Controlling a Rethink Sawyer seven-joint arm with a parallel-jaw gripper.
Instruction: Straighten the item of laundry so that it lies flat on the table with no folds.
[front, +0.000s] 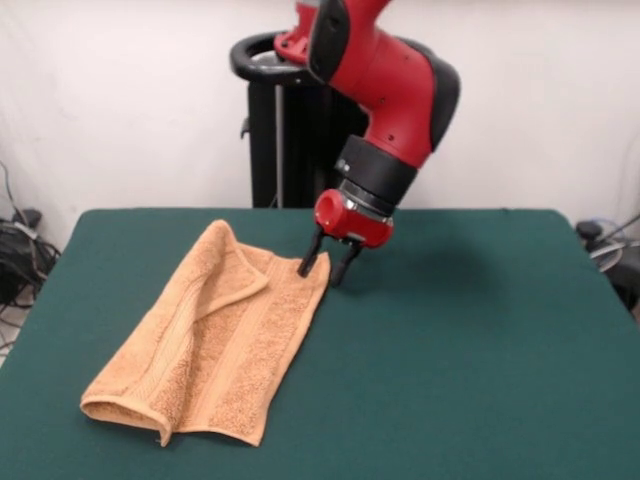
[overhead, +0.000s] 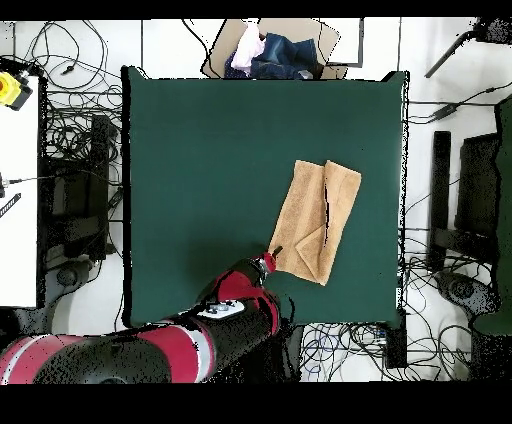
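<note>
Looking at the front view, you see the peach terry-cloth hand towel (front: 215, 335) lying on the large rectangular table with the dark green felt-like top (front: 470, 350). The towel sits in the half of the table toward the picture's left and runs diagonally from near the far edge toward the near left corner. One long side is folded over onto the rest, so a raised flap edge runs along its length and the cloth is not flat. Woven band stripes run lengthwise along the towel.

The red and black arm's gripper (front: 328, 265) points down at the towel's far corner. Its two black fingers (front: 309, 260) stand apart; one rests at the corner's edge, the other over bare table just beside it. Nothing is held between them.

In the overhead view, the gripper (overhead: 268, 258) sits at the towel (overhead: 318, 220) corner nearest the arm.
</note>
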